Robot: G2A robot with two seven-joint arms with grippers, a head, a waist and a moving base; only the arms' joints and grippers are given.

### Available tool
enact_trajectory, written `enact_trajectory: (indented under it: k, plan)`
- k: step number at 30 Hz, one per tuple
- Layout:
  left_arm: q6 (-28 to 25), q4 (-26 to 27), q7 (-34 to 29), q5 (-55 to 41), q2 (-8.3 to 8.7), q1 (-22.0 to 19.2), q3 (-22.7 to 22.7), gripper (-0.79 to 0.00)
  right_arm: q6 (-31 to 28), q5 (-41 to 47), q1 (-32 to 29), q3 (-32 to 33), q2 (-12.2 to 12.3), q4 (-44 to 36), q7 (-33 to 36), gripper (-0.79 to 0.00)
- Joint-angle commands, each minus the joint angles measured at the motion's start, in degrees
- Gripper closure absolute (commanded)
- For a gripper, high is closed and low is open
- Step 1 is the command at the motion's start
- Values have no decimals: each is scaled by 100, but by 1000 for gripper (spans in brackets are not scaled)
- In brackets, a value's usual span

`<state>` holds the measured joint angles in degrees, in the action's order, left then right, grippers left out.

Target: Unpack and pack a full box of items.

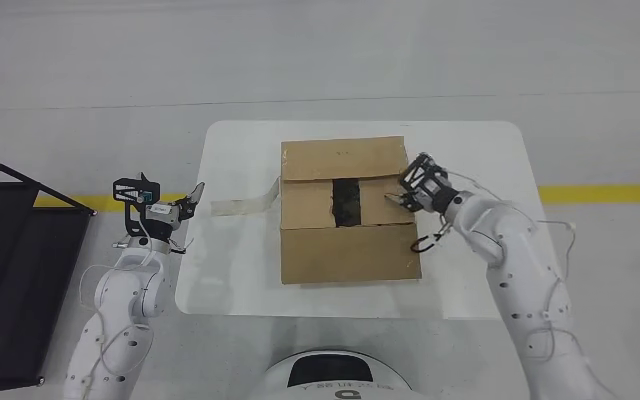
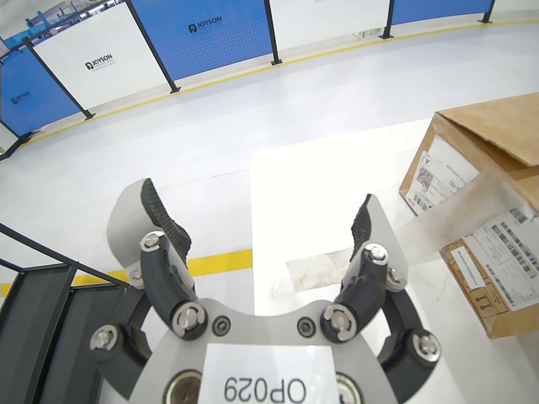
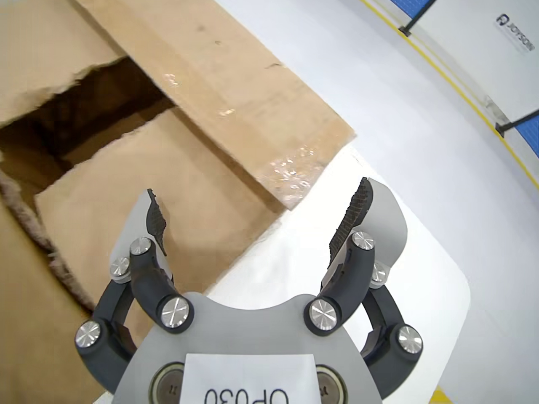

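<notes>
Squarely upright box [image 1: 345, 258], flap gap [image 1: 348, 203] front-to-back.

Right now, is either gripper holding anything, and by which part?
Nothing is held. The left gripper is open near the peeled clear tape strip; the right gripper is open over the edge of the brown cardboard box.

1. Cardboard box [image 1: 348, 212]: one, at the table's centre.
2. Table [image 1: 240, 270]: one.
3. Loose tape strip [image 1: 245, 203]: one, left of the box.
4. Grippers: two, left gripper [image 2: 257, 190] and right gripper [image 3: 257, 189].
5. Printed labels [image 2: 438, 174] on the box's left side: at least two.
6. Black rack [image 1: 30, 260]: one, far left.
</notes>
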<state>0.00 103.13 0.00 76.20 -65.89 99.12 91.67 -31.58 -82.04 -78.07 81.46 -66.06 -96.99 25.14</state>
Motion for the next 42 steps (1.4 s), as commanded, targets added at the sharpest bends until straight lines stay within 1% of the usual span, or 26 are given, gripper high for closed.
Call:
enact_trajectory:
  k: [1, 5, 6, 8, 9, 10, 11, 13, 14, 15, 16, 23, 26, 28, 29, 30, 31, 32, 33, 34, 35, 36, 38, 40, 41, 42]
  plan:
    - [0, 0, 0, 0, 0, 0, 0, -785, 457, 34, 212, -94, -36, 224, 37, -785]
    - [0, 0, 0, 0, 0, 0, 0, -785, 972, 242, 601, -265, -104, 644, 48, -785]
    - [0, 0, 0, 0, 0, 0, 0, -785, 1043, 361, 687, -289, -120, 734, 15, -751]
    - [0, 0, 0, 0, 0, 0, 0, -785, 1143, 556, 825, -328, -146, 874, -55, -723]
    - [0, 0, 0, 0, 0, 0, 0, -785, 1188, 693, 883, -328, -158, 916, -111, -619]
    - [0, 0, 0, 0, 0, 0, 0, -785, 1251, 809, 930, -330, -170, 954, -158, -554]
    - [0, 0, 0, 0, 0, 0, 0, -785, 1325, 962, 976, -338, -186, 972, -202, -545]
    - [0, 0, 0, 0, 0, 0, 0, -785, 1423, 1285, 1073, -384, -219, 1007, -230, -425]
    - [0, 0, 0, 0, 0, 0, 0, -785, 1496, 1446, 1144, -420, -239, 1040, -206, -462]
    - [0, 0, 0, 0, 0, 0, 0, -785, 1616, 1557, 1252, -475, -262, 1099, -125, -440]
    - [0, 0, 0, 0, 0, 0, 0, -785, 1753, 1612, 1405, -565, -289, 1173, -12, -388]
    - [0, 0, 0, 0, 0, 0, 0, -785, 2627, 1869, 2817, -1495, -578, 2188, 728, -366]
    - [0, 0, 0, 0, 0, 0, 0, -785, 2845, 1796, 3407, -1949, -719, 2859, 1255, -391]
    - [0, 0, 0, 0, 0, 0, 0, -785, 3011, 1712, 3732, -2208, -812, 3238, 1521, -456]
    - [0, 0, 0, 0, 0, 0, 0, -785, 3018, 1764, 3834, -2302, -853, 3414, 1651, -456]
    - [0, 0, 0, 0, 0, 0, 0, -785, 3012, 1764, 3937, -2376, -884, 3560, 1777, -477]
    - [0, 0, 0, 0, 0, 0, 0, -785, 3016, 1755, 4009, -2427, -906, 3696, 1871, -529]
    - [0, 0, 0, 0, 0, 0, 0, -785, 3030, 1759, 4070, -2453, -924, 3788, 1922, -551]
    - [0, 0, 0, 0, 0, 0, 0, -785, 3060, 1741, 4106, -2456, -932, 3839, 1921, -606]
    - [0, 0, 0, 0, 0, 0, 0, -785, 3096, 1767, 4114, -2421, -934, 3833, 1864, -717]
    - [0, 0, 0, 0, 0, 0, 0, -785, 3102, 1852, 4079, -2349, -927, 3769, 1784, -785]
    - [0, 0, 0, 0, 0, 0, 0, -785, 3034, 2003, 4009, -2233, -909, 3607, 1667, -785]
    - [0, 0, 0, 0, 0, 0, 0, -785, 2610, 2489, 3707, -1901, -835, 3090, 1537, -785]
    - [0, 0, 0, 0, 0, 0, 0, -785, 1758, 3347, 3180, -1386, -711, 2303, 1651, -785]
    - [0, 0, 0, 0, 0, 0, 0, -785, 1269, 3851, 2839, -1068, -638, 1829, 1736, -785]
    - [0, 0, 0, 0, 0, 0, 0, -785, 897, 4140, 2478, -746, -555, 1405, 1867, -785]
